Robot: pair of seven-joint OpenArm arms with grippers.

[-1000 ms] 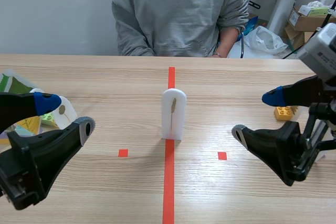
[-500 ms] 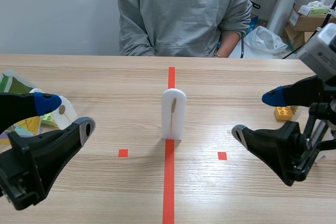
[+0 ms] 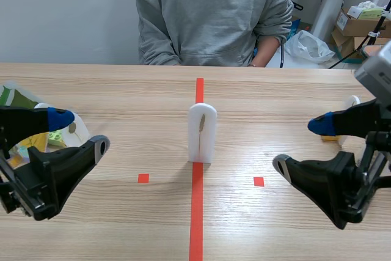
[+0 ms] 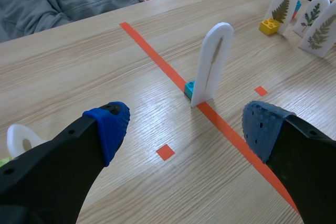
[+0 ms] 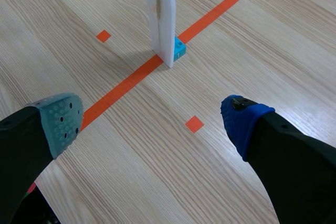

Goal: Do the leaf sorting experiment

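A white arched card (image 3: 202,132) with a thin brown leaf on its face stands upright on the red centre line. It is held in a small blue brick (image 4: 189,88). My left gripper (image 3: 80,131) is open at the table's left, well short of the card. In the left wrist view the card (image 4: 212,61) stands ahead of my open gripper (image 4: 186,129), nearer its right finger. My right gripper (image 3: 300,146) is open at the right, also apart from the card. From the right wrist the card (image 5: 160,17) and its brick (image 5: 178,52) lie ahead of the open gripper (image 5: 152,119).
More leaf cards (image 4: 282,6) and a yellow brick (image 4: 269,25) stand at the table's right side. Another white card (image 3: 76,129) and coloured sheets (image 3: 18,99) lie behind my left gripper. A person in a grey top (image 3: 214,16) sits across the table.
Both arms have shifted slightly outward and lower. The right gripper now hides most of the yellow brick, and a white card shows behind it. The centre card has not moved.
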